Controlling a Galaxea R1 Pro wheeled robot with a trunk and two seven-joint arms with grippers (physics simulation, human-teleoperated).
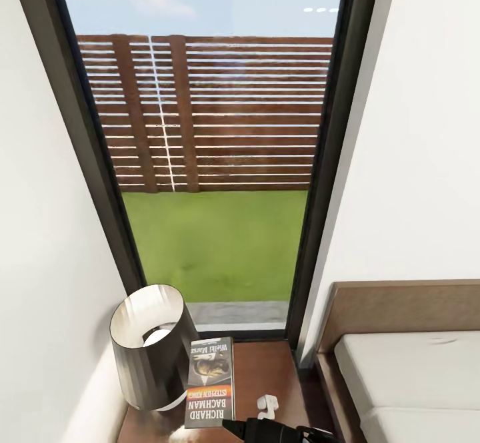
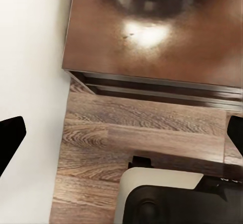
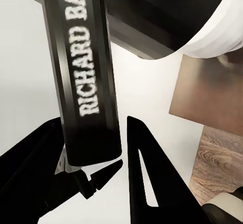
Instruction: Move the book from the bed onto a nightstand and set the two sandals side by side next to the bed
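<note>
The book [image 1: 210, 383], dark with an orange band and white lettering, is cover up over the nightstand [image 1: 263, 370] beside the lamp. My right gripper [image 1: 237, 428] is shut on the book's near end. In the right wrist view its fingers [image 3: 142, 173] bracket the lower end of the book's spine [image 3: 86, 72]. My left gripper [image 2: 121, 133] is open and empty, above the floor in front of the nightstand [image 2: 192, 47]. The bed [image 1: 413, 370] lies to the right. The sandals are out of view.
A dark lamp [image 1: 150, 346] with a drum shade fills the nightstand's left half. A small white object [image 1: 268, 406] sits on its right part. A tall dark-framed window [image 1: 213, 163] is behind and a white wall [image 1: 47, 263] at the left. Wood-plank floor [image 2: 126, 133] lies below.
</note>
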